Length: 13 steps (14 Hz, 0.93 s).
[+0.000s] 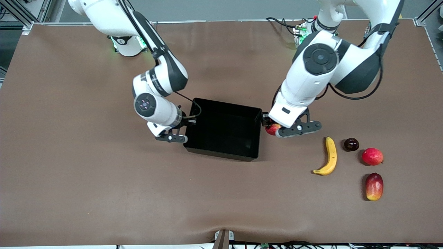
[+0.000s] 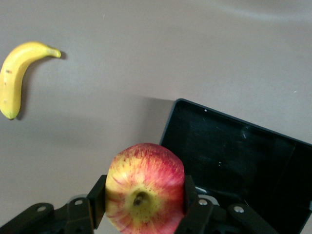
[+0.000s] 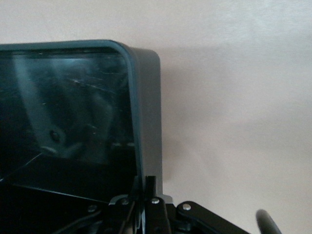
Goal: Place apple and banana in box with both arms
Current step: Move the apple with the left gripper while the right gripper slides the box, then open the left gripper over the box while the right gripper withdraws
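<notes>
Apple [image 2: 145,187] sits clamped between the fingers of my left gripper [image 1: 271,127], held just beside the box [image 1: 256,114] at its wall toward the left arm's end of the table, not over the opening yet. Left wrist view shows both pads pressed to the apple's sides, stem dimple facing the camera. My right gripper [image 1: 189,121] is pinched shut on the box wall toward the right arm's end, thin wall caught between my closed fingers in the right wrist view. Box interior looks empty.

Banana [image 1: 329,157] lies on the table, off the box toward the left arm's end and nearer the front camera than the box, untouched. Beside the banana, farther from the box, are a dark plum-like fruit [image 1: 351,144], a pinkish-red round fruit [image 1: 372,156] and a mango [image 1: 374,186].

Risks as I judge them:
- Apple looks well above the box rim. Lowering too early could knock it into the wall and shove the box, or roll the apple out of my pads.
- Apple is round and smooth, grip is only two small pads. A quick swing could slip it.
- Right pinch is on a thin wall. A bump from the left side could tilt the box or tear it out of my fingers.
- Release from high up: apple may bounce or roll hard against a wall.
- Next pick: distractor fruits sit close to the banana, so a wrong grab is possible.
</notes>
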{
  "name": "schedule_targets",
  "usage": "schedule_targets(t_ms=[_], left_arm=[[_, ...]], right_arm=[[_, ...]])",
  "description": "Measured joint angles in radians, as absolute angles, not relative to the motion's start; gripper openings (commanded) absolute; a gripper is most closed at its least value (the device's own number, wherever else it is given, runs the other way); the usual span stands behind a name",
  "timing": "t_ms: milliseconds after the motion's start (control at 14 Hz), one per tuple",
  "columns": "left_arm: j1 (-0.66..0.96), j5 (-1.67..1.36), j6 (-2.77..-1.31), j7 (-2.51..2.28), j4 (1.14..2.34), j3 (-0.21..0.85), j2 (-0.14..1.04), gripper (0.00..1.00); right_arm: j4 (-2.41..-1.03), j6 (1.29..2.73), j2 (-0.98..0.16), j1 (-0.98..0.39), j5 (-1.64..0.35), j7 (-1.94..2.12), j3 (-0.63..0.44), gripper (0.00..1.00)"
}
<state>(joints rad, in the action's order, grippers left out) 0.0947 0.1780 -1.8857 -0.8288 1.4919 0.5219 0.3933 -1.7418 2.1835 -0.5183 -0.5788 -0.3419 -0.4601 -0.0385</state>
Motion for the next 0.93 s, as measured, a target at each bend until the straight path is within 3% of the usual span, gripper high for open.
schedule_targets(t_ms=[71, 143, 500, 929], left_arm=[[0.097, 0.178, -1.886, -0.839, 1.505, 0.522, 0.399, 0.0], [0.104, 0.178, -1.888, -0.854, 1.514, 0.521, 0.409, 0.0], [0.208, 0.281, -1.951, -1.017, 1.536, 0.521, 0.504, 0.0], [0.26, 0.339, -2.078, -1.09, 1.585, 0.52, 0.625, 0.0]], right_arm=[[-1.718, 2.184, -0.541, -0.587, -0.343, -0.46, -0.038, 0.32], [-1.696, 2.183, -0.56, -0.595, -0.344, -0.46, -0.038, 0.99], [-1.626, 2.081, -0.578, -0.601, -0.345, -0.457, -0.048, 1.0], [-1.399, 1.531, -0.554, -0.464, -0.345, -0.453, -0.09, 1.0]])
